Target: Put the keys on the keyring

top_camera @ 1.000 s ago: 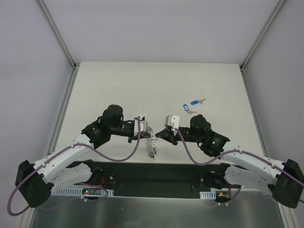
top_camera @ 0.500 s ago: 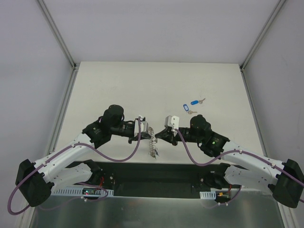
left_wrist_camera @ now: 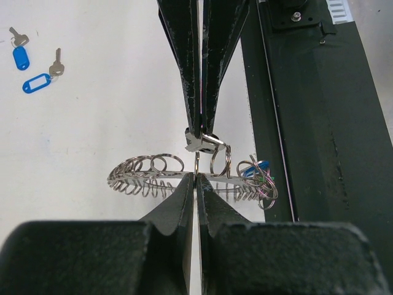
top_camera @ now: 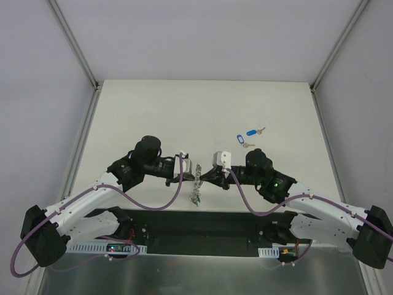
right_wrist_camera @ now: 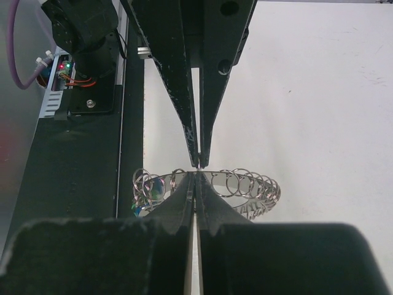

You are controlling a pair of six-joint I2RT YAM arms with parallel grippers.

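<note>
The keyring [top_camera: 195, 193], a grey metal band edged with small wire rings [left_wrist_camera: 144, 167], hangs between my two grippers near the table's front edge. My left gripper [left_wrist_camera: 196, 177] is shut on the band's edge. Opposite it, my right gripper [left_wrist_camera: 200, 136] is shut on a small silver key [left_wrist_camera: 204, 145] that sits at one wire ring. In the right wrist view the right gripper [right_wrist_camera: 196, 175] meets the left gripper [right_wrist_camera: 199, 163] tip to tip above the keyring [right_wrist_camera: 252, 184]. Two more keys with blue tags [top_camera: 250, 131] [top_camera: 240, 141] lie on the table just right of centre. A blue tag [left_wrist_camera: 261, 166] hangs on the ring.
The black base rail [top_camera: 202, 227] runs along the near edge, in front of the hanging ring [left_wrist_camera: 319, 123]. White walls and metal frame posts [top_camera: 77, 43] bound the table on three sides. The loose tagged keys [left_wrist_camera: 21, 56] [left_wrist_camera: 37, 82] lie apart from the arms.
Both grippers have shifted slightly toward the near edge and closer together, carrying the keyring between them. Both stay shut.
</note>
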